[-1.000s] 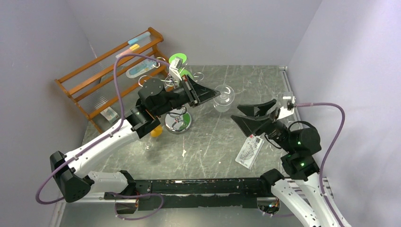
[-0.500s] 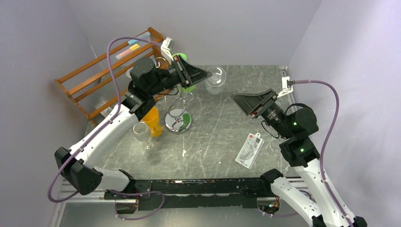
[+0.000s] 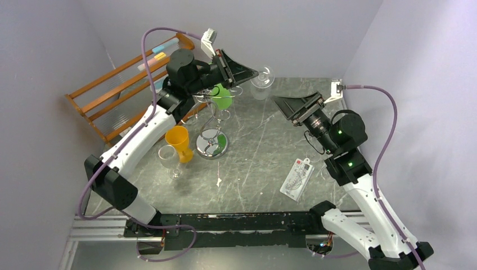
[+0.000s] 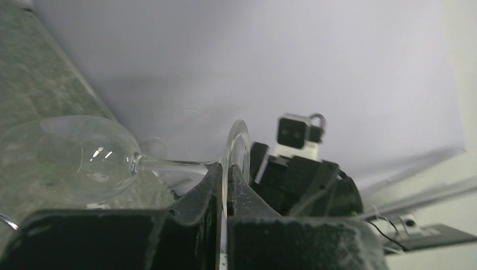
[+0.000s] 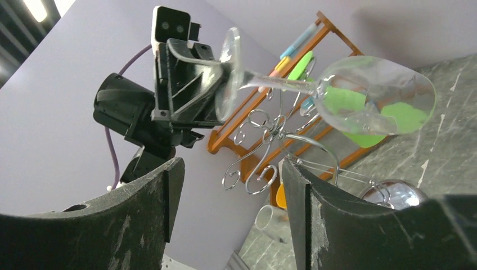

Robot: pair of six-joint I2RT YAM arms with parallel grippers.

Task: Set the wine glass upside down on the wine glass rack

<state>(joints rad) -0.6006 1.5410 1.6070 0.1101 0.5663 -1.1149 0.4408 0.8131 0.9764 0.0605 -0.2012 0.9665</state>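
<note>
Wooden shelf (image 3: pixel 121 90) stands against the left wall. An orange cup (image 3: pixel 179 142) and a clear glass (image 3: pixel 169 158) stand on the table (image 3: pixel 253 163) just left of the rack (image 3: pixel 212 140). A green cup (image 3: pixel 223 97) hangs among the rack's upper hooks.

Left gripper (image 3: pixel 252 72) is raised above and to the right of the rack top, jaws clamped on the foot of the wine glass (image 3: pixel 261 84). The glass hangs upside down in the air, stem roughly upright, bowl pointing down. It is not on the rack.

Right gripper (image 3: pixel 284 107) hangs right of the glass, jaws apart, holding nothing. A packet (image 3: pixel 297 179) lies flat on the table beneath the right arm.
</note>
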